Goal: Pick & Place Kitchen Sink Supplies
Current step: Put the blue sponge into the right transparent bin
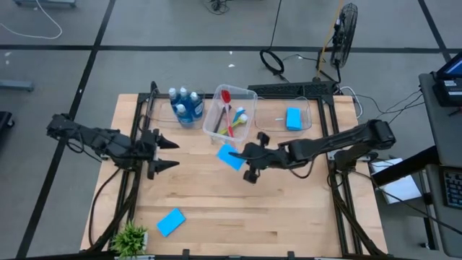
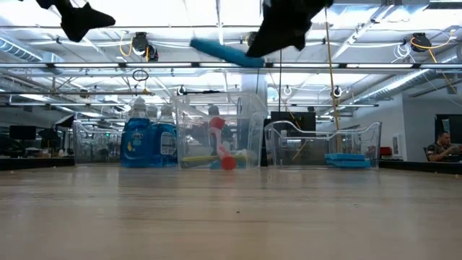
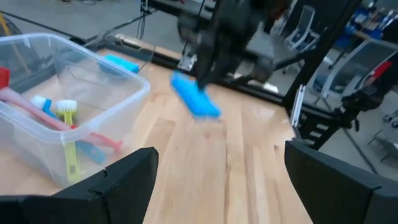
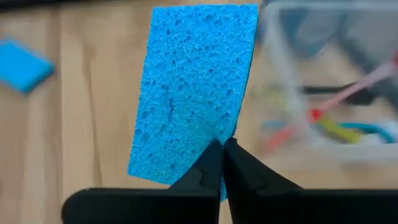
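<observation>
My right gripper (image 1: pixel 245 154) (image 4: pixel 222 154) is shut on a flat bright-blue sponge (image 1: pixel 231 157) (image 4: pixel 196 93), held high over the table's middle (image 2: pixel 224 52). My left gripper (image 1: pixel 164 152) (image 3: pixel 221 180) stands open at the left with nothing between its fingers, facing that sponge (image 3: pixel 194 96). A second sponge (image 1: pixel 170 222) lies flat near the front left. A third sponge (image 1: pixel 293 118) lies in the right clear bin. Red, yellow-green and blue brushes (image 1: pixel 232 115) (image 3: pixel 68 118) lie in the middle bin. Blue soap bottles (image 1: pixel 186 105) stand upright at the back left. My right gripper pinches the sponge between its two fingers at one short end, near a corner (image 4: pixel 211 140). The fingers come slanting down from the table's right side. The sponge sticks out beyond the fingertips toward the left arm, slightly tilted and lifted clear of the table.
The clear bin holding the brushes (image 1: pixel 218 124) stands just behind the held sponge, and the second clear bin (image 1: pixel 307 108) is to its right. A small green plant (image 1: pixel 131 236) is at the front left corner. Bare wood lies in the table's middle and front right.
</observation>
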You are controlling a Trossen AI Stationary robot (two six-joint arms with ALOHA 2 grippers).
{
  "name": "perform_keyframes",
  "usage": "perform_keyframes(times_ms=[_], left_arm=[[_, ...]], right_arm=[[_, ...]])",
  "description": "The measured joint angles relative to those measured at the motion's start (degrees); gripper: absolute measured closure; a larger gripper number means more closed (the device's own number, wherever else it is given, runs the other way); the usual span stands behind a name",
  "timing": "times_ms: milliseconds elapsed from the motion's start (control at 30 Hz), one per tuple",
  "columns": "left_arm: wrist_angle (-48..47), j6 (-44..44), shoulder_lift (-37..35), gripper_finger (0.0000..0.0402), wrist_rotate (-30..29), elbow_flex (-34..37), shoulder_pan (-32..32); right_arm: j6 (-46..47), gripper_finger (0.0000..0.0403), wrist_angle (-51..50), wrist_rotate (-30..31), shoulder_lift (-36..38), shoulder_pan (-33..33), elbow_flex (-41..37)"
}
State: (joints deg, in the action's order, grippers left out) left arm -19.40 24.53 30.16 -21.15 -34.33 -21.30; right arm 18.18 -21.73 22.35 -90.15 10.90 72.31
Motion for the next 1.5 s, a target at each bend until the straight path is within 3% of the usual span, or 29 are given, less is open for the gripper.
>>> perform_keyframes(times_ms=[367,567,933,1233,1500], left_arm=[[-0.01,-2.36,2.35,0.0052,-1.55,0.00,0.04],[0.30,-3.39,2.35,0.0052,-2.71,0.00,0.04],[3.17,-5.35,2.35,0.0052,-2.97,0.00,0.04],[3.17,-5.33,2.35,0.0052,-6.20,0.00,0.04],[3.10,-4.43,2.35,0.0052,-6.41,0.00,0.04]], right_arm=[[5.23,0.0403,-17.61,19.25,10.87,-0.16,0.08],[4.93,0.0403,-25.85,24.56,14.86,-5.63,0.07],[-6.10,0.0403,-29.21,23.76,15.43,-24.78,-0.63],[-5.88,0.0403,-24.36,9.25,15.43,-39.57,-9.95],[0.18,0.0403,-20.86,1.98,15.50,-46.54,-17.61]])
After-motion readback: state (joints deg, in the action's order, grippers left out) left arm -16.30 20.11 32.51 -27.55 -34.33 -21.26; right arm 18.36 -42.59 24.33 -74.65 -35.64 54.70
